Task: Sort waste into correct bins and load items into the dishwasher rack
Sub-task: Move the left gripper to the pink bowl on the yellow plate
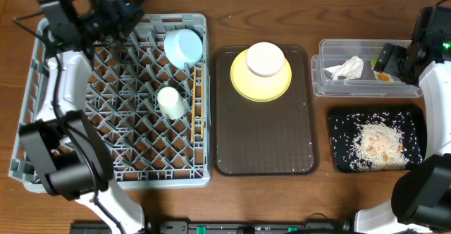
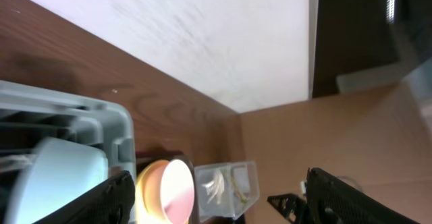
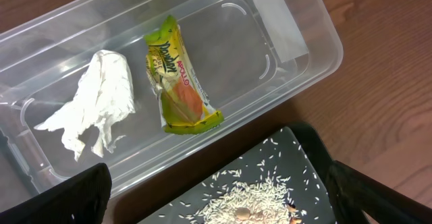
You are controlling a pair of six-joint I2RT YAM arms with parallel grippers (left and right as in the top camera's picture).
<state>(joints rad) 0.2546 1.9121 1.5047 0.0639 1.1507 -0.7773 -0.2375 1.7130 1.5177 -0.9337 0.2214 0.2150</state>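
The grey dishwasher rack (image 1: 162,178) sits at the far left of the wooden worktop (image 1: 282,15). The left gripper (image 1: 130,12) hangs over the rack's back left corner. Its jaws are spread wide with nothing between them, and in its wrist view the two dark fingers (image 2: 94,200) stand far apart at the lower corners. The light blue bowl (image 1: 183,46) lies in the rack's back right part, just to the right of that gripper and clear of it. In front of the bowl a small white cup (image 1: 169,101) sits among the pegs. The two wooden chopsticks (image 1: 193,125) lie along the rack's right side, just beside the cup.

In the middle, a dark brown serving tray (image 1: 264,139) carries the yellow plate (image 1: 243,82) at its back end, and the pink bowl (image 1: 265,58) rests on the plate.

At the right, the clear tub (image 1: 318,68) stands at the back. The crumpled napkin (image 3: 98,102) and the green-and-yellow wrapper (image 3: 179,82) lie just beside each other on its floor. The right gripper (image 1: 387,59) hovers above the tub's right half, its jaws fully apart and holding nothing. The wrapper lies below it and the napkin lies off to its left. In front of the tub, the black tray (image 1: 338,156) holds a heap of rice scraps (image 1: 377,144), with loose grains scattered around it.
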